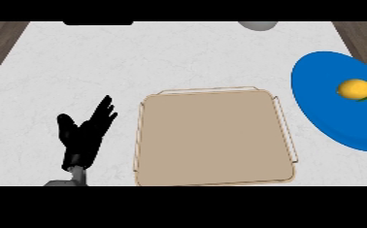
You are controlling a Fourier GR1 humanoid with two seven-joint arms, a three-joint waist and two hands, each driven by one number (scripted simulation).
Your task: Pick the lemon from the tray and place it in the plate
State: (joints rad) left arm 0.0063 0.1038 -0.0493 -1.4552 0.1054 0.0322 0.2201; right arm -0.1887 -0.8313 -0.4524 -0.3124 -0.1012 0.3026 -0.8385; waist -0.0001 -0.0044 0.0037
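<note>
Down at the near edge, on the left, the robot's black left hand (84,137) sticks up from its grey forearm (77,176); its fingers are straight and spread wide, pointing up and a bit to the right; it holds nothing, and it sits over the white marbled counter (143,57), apart from the tray; I think it is just resting there, out of the way, because this job does not need it.

Next to the right is the flat tan square tray with a thin raised rim (215,139); it lies in the middle near the front, I guess so both arms could reach it; nothing lies in it that I can see.

Further right is the big round blue plate (326,110); part of it runs off the right side of the view; the small round yellow lemon (353,89) sits on it, close to that right side, well apart from the tray; so to me the job looks done, since the lemon is where it was meant to go.

The right hand does not show at all, so I cannot tell if it is open or closed.

At the far edge of the counter a dark flat thing (98,23) shows on the left and a grey round thing (258,25) on the right; I cannot tell what they are.
</note>
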